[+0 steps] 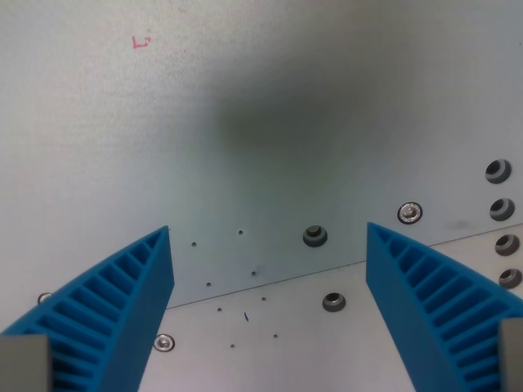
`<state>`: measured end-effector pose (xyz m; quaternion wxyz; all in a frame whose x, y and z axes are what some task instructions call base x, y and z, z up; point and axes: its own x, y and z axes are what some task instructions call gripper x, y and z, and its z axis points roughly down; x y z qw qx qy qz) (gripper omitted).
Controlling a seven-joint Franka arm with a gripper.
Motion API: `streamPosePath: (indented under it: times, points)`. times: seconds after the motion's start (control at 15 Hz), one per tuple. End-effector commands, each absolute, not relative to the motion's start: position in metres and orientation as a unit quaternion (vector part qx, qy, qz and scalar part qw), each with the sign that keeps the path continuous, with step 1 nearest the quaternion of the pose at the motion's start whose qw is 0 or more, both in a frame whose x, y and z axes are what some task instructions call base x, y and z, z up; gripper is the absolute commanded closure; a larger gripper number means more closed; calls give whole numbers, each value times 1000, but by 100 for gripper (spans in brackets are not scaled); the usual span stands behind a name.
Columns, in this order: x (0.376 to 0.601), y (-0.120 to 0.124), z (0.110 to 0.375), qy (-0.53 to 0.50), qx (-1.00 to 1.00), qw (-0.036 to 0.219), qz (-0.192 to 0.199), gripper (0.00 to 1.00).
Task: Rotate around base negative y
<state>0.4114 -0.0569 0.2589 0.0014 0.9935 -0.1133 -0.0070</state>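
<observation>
My gripper [270,245] is open, with nothing between its two blue ribbed fingers. One finger [114,314] rises from the wrist view's lower left, the other [433,306] from the lower right. Below them lies a pale grey metal table surface [245,98]. A blurred dark shadow falls on the surface above the gap between the fingers.
A seam [270,283] runs across the plate between the fingers. Grey bolt holes and screws dot the plate, such as one hole [315,237], another [333,302] and a screw [409,213]. More holes [498,171] line the right edge. A small red mark [140,41] sits upper left.
</observation>
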Motion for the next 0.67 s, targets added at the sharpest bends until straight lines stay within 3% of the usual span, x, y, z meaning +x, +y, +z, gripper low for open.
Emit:
streamPosePath:
  times: [0.07, 0.67]
  points:
    - [412, -57, 261, -113, 994, 1, 1, 0]
    - [412, -57, 261, -113, 992, -5, 53, 0]
